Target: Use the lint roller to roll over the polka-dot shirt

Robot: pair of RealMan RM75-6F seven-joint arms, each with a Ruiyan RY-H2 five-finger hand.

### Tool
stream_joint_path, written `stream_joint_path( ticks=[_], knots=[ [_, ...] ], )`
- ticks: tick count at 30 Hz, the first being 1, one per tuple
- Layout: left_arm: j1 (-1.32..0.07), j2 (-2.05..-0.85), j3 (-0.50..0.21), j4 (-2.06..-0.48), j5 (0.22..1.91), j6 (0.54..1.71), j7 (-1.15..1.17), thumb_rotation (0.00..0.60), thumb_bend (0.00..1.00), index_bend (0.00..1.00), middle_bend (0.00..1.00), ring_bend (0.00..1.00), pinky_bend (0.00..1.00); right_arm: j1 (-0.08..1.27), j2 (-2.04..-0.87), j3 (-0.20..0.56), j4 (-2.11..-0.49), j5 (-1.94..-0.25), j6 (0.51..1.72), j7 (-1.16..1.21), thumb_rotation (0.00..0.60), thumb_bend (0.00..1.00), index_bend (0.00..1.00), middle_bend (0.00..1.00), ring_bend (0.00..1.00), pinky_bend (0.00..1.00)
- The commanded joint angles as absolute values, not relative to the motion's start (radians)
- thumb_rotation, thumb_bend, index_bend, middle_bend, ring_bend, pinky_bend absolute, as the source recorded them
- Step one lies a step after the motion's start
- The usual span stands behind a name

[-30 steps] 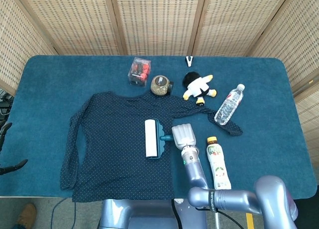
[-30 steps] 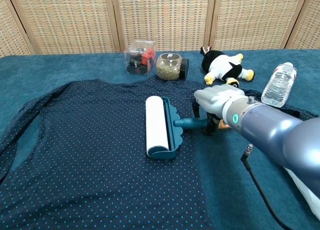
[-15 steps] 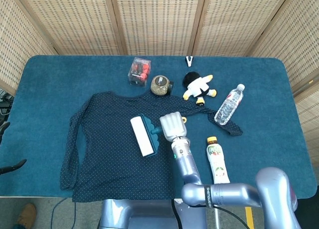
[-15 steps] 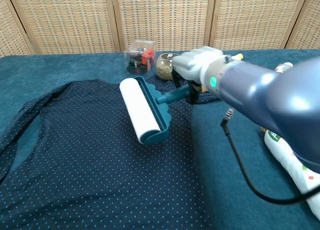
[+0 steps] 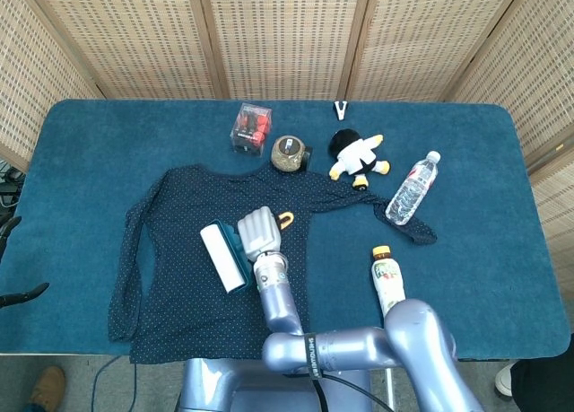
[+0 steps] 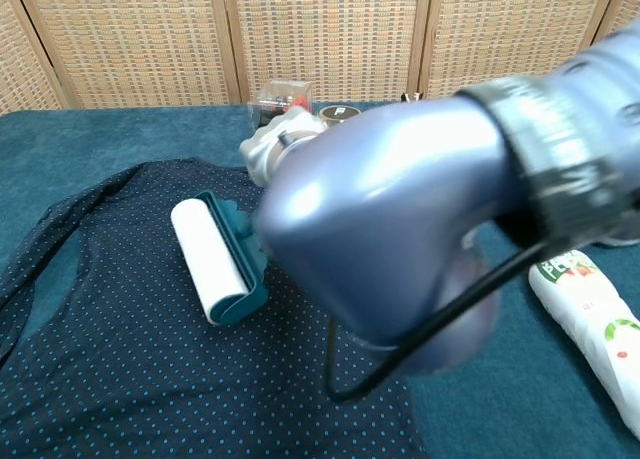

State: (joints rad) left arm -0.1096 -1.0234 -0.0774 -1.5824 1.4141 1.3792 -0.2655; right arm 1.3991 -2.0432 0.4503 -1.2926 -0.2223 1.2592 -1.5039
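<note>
The dark blue polka-dot shirt (image 5: 179, 250) (image 6: 120, 319) lies flat on the blue table. On its middle rests the lint roller (image 5: 224, 257) (image 6: 212, 261), a white drum in a teal frame. My right hand (image 5: 260, 232) (image 6: 275, 144) grips the roller's handle, which is hidden under the hand. In the chest view my right arm (image 6: 400, 209) fills the middle and hides most of the table behind it. My left hand shows only at the far left edge of the head view.
Behind the shirt stand a clear box with red contents (image 5: 250, 127), a jar (image 5: 290, 153) and a plush toy (image 5: 359, 156). A water bottle (image 5: 413, 188) lies on the right sleeve. A juice bottle (image 5: 387, 280) (image 6: 590, 319) lies at the front right.
My right hand has swept the roller leftward across the shirt, from near its right edge to its middle. The arm now blocks much of the chest view.
</note>
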Motion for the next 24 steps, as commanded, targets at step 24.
stream_joint_path(
  ticks=[24],
  knots=[
    [-0.115, -1.034, -0.084, -1.585, 1.389, 1.377, -0.23, 0.6, 0.0, 0.0, 0.0, 0.0, 0.0, 1.248, -1.982, 0.263, -1.086, -0.332, 1.252, -1.508, 0.6, 0.86, 0.74, 1.0, 1.0, 1.0]
  ],
)
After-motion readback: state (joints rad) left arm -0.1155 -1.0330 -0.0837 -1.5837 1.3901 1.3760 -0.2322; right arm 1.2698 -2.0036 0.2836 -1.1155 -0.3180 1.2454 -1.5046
